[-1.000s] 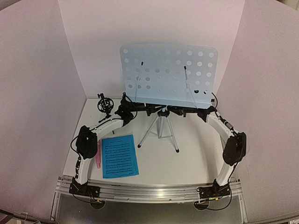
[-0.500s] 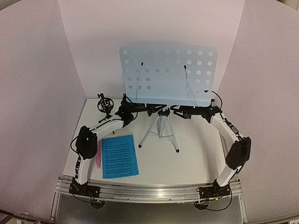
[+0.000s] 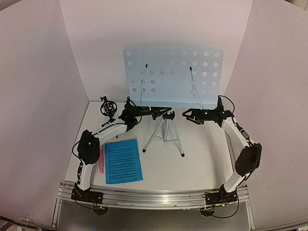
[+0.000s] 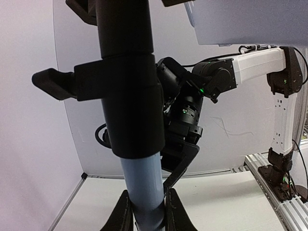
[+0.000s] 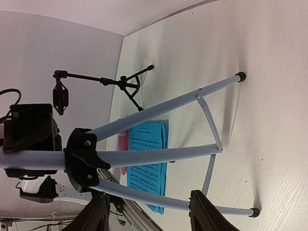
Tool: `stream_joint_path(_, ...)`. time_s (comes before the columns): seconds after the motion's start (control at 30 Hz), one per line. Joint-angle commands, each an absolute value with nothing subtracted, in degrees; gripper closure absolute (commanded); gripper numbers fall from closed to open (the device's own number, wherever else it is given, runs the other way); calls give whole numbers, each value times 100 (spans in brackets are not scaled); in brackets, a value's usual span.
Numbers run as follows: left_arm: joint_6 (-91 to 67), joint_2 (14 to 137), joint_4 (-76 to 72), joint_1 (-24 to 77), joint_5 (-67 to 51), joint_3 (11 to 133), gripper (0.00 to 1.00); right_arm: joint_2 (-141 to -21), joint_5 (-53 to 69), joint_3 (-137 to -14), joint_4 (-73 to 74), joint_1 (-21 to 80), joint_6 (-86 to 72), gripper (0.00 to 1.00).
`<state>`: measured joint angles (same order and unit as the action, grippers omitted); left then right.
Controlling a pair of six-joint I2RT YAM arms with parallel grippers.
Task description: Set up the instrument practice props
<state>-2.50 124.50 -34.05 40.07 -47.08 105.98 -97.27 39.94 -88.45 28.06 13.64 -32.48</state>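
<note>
The pale-blue perforated music-stand desk (image 3: pixel 173 77) stands upright on silver tripod legs (image 3: pixel 166 135) at the table's middle back. My left gripper (image 3: pixel 162 110) is shut on the stand's post (image 4: pixel 144 187), its fingers (image 4: pixel 122 214) pressed against both sides of the tube. My right gripper (image 3: pixel 185 115) hangs open just right of the post, touching nothing; through it I see the tripod legs (image 5: pixel 159 156). Blue sheet-music pages (image 3: pixel 123 160) lie flat at the front left, the pink microphone (image 3: pixel 101 164) beside them. The black tripod mic mount (image 3: pixel 108 107) stands at the back left.
White walls close in the table at the back and both sides. An aluminium rail (image 3: pixel 154 197) with the arm bases runs along the near edge. The right arm's elbow (image 3: pixel 249 159) juts out near the right wall.
My right gripper has opened, let go of the stand's post and drawn back to the right. The left gripper keeps its hold. The desk now sits a little straighter.
</note>
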Motion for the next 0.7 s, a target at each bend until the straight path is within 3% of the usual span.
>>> stream_joint_path(0.0, 665, 12425, -3203, 3823, -4455, 10151, 100, -9622, 4322, -8770, 2901, 1391, -2762, 44)
stream_joint_path(0.23, 601, 12456, -3227, 3823, -4563, 10208, 100, -10117, 4903, -9301, 2200, 1613, -2386, 38)
stream_joint_path(0.53, 720, 12446, -3135, 3823, -4589, 10220, 100, -10572, 5265, -9510, 1543, 1908, -2424, 39)
stream_joint_path(0.67, 689, 12471, -3138, 3823, -4597, 10244, 100, -10661, 5378, -9558, 1304, 1957, -2569, 45)
